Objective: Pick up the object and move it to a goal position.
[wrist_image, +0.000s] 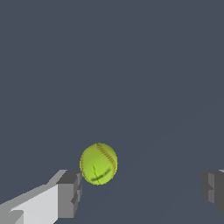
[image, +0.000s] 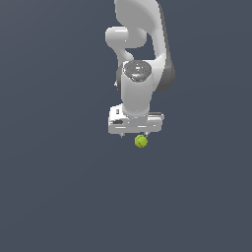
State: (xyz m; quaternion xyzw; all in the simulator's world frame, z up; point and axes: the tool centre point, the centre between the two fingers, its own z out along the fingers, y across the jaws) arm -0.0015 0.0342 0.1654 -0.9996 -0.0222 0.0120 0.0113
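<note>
One ball (wrist_image: 99,163) just beside open gripper's (wrist_image: 140,192) finger (wrist_image: 69,194)

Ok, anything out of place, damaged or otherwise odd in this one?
Nothing looks damaged or spilled. One thing to note: the small yellow-green ball with curved seams sits off-centre in the open white gripper, close beside one grey fingertip and well away from the other. No contact is visible.
</note>
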